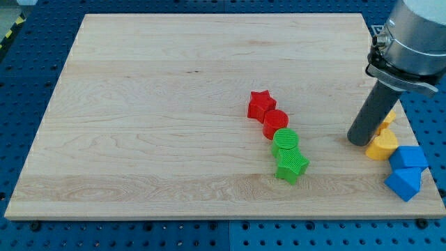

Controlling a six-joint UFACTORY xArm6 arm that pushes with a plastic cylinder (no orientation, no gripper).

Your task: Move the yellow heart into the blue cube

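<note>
At the view's left the wooden board [139,104] is bare. Near the middle runs a chain of 4 blocks: a red star [260,104], a red cylinder [275,123] touching it at 4 o'clock, then a green cylinder [284,141] and a green star [291,166] below, each touching the next.

Further right stands my tip [358,141], a plain rod with nothing to open or close, so it clamps nothing. It sits just beside the yellow heart [382,146], at the heart's 9 o'clock, seemingly touching or nearly so. Another yellow block [387,118], shape unclear, peeks out behind the rod at the heart's 12 o'clock.

The heart lies near the board's right edge, with the blue cube [408,157] touching or almost touching it at 4 o'clock, and a second blue block [404,184] at 5 o'clock.

I judge the heart light, rigid and quick to slide or spin on smooth wood. It cannot be gripped, only pushed: contact belongs on its upper-left flank, at about 10 o'clock, through its centre, so it travels toward 4 o'clock without twisting away.
</note>
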